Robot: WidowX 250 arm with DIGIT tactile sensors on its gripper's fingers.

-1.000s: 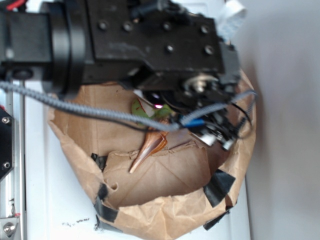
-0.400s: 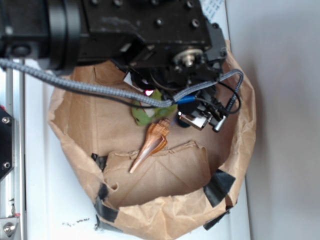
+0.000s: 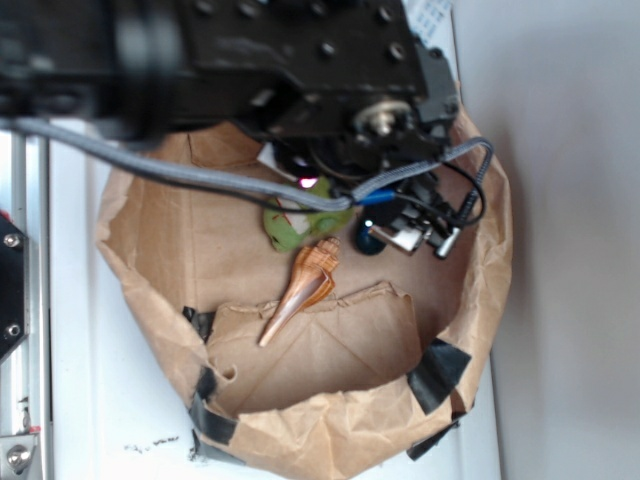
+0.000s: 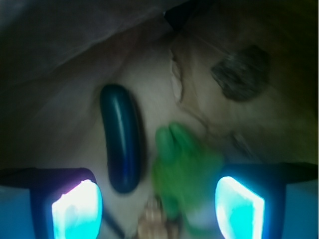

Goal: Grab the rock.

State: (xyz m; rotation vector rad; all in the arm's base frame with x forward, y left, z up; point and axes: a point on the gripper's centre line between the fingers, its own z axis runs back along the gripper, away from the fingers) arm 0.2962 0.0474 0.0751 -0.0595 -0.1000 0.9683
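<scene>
Brown paper bag, rim rolled down and taped, holds our items so they cannot scatter. Exterior view: arm over the bag's far side, hiding much of the floor; shell lies mid-bag, point toward the near wall; green toy just beyond it, partly under the cable. Rock not visible here.

Wrist view: our gripper is spread wide, holding nothing, pads glowing at each lower corner. Between them sits the toy, with a dark green oblong just beside it. Rock lies well apart, upper right, against the paper; we judge the gripper must shift that way first
</scene>
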